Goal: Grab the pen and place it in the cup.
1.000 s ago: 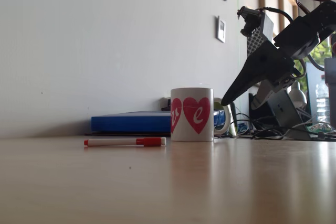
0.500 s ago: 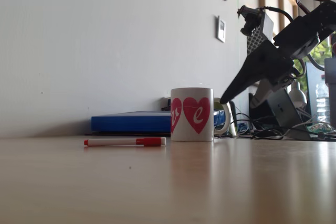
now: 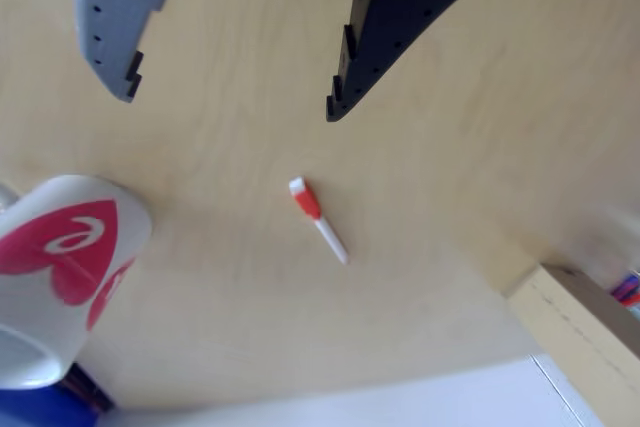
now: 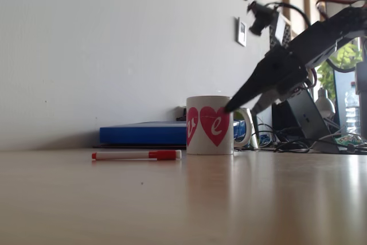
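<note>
The pen (image 4: 136, 155) lies flat on the wooden table just left of the cup (image 4: 209, 124), its red-orange cap towards the cup. In the other view the pen (image 3: 318, 219) lies below and between the two fingers, and the cup (image 3: 60, 277) with its red hearts sits at the lower left. My gripper (image 3: 230, 105) is open and holds nothing, one grey finger on the left and one black on the right. In the fixed view the gripper (image 4: 241, 110) hangs in the air by the cup's upper right edge, pointing down and left, well apart from the pen.
A flat blue box (image 4: 143, 133) lies behind the pen against the white wall. Cables and gear (image 4: 309, 136) and a bottle (image 4: 351, 113) crowd the far right. A cardboard box (image 3: 585, 342) stands at the right in the other view.
The arm has swung left and slightly down, so the leading fingertip has moved from the top of the cup's handle to its upper right edge. Pen and cup have not moved.
</note>
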